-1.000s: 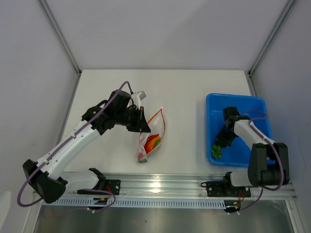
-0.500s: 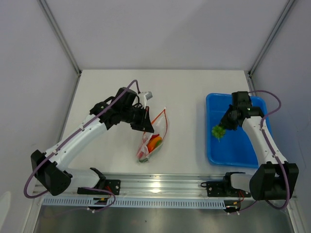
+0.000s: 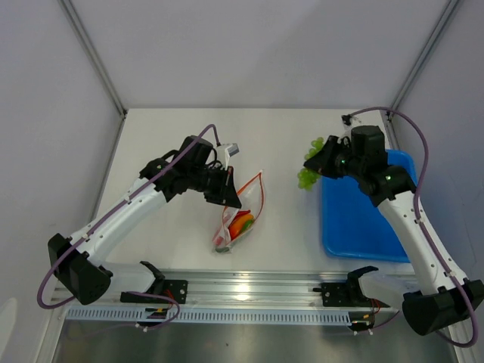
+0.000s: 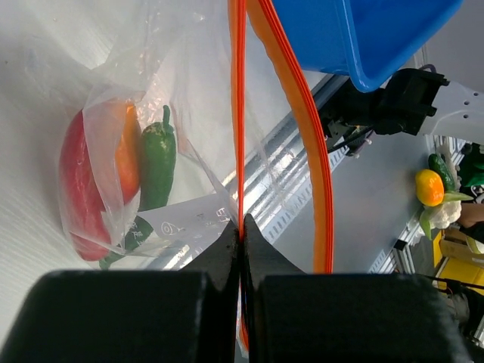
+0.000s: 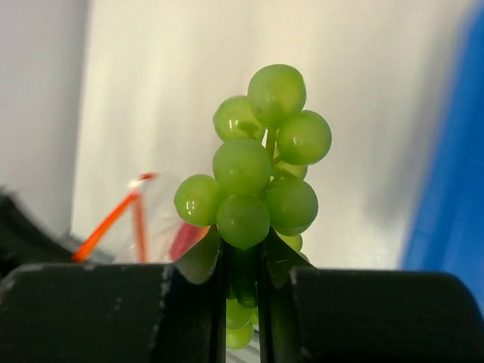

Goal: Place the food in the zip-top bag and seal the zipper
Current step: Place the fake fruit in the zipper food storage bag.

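White table (image 3: pixel 295 227) holds the zip-top bag (image 3: pixel 240 215) at centre; left gripper (image 3: pixel 225 193) pinches its zipper (image 4: pixel 239 113), right gripper (image 3: pixel 321 162), upper right, clamps the grapes (image 3: pixel 308 172). Best to lower them straight into the held-open mouth.

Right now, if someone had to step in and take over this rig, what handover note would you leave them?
Left gripper: jaws shut on one strip of the zipper, holding the zip-top bag with its mouth open.
Right gripper: jaws shut on the grapes, held over the table between the blue tray and the bag.
Done: red pepper, green pepper and orange piece are inside the bag.
Left: put the grapes in the bag, then seal the zipper.
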Tool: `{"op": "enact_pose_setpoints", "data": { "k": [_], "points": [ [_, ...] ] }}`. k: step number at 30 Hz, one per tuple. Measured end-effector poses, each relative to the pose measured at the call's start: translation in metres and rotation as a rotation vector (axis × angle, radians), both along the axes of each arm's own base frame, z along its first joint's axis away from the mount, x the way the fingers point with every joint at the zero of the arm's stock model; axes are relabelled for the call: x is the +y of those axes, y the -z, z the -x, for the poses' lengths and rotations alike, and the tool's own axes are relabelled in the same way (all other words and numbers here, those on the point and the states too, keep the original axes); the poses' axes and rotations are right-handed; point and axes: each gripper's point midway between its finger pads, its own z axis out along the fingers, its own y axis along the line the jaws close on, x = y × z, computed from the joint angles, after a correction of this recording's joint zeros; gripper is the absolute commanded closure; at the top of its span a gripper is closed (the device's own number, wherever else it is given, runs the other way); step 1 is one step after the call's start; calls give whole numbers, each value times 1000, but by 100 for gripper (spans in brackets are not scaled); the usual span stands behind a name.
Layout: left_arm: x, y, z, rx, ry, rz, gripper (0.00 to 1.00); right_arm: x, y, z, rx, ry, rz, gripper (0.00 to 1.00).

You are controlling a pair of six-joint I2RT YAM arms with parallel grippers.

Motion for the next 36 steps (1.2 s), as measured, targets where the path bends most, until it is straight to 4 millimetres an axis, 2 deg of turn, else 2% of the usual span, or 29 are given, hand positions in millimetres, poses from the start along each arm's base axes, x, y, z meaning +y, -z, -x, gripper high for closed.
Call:
{"op": "enact_pose_setpoints", "data": {
  "k": [5, 8, 13, 15, 18, 24, 29, 36],
  "points": [
    [-2, -2, 3, 9, 13, 13, 99, 77, -25, 21, -116, -274, -76, 100],
    [-2, -3, 4, 12, 18, 18, 100, 113, -35, 37, -167, -408, -109, 100],
    [-3, -4, 5, 14, 23, 24, 99, 150, -60, 53, -263, -542, -149, 100],
    [-4, -7, 5, 12, 26, 31, 100, 158, -67, 57, -293, -577, -162, 98],
    [-7, -16, 1, -5, 27, 45, 99, 166, -68, 62, -308, -609, -163, 96],
    [-14, -26, 1, 3, 35, 83, 99, 178, -57, 69, -311, -659, -140, 94],
    [-21, -31, 1, 25, 45, 124, 99, 180, -39, 73, -283, -676, -118, 89],
    [-25, -33, 0, 43, 37, 142, 99, 176, -21, 76, -266, -671, -81, 60]
  ]
}}
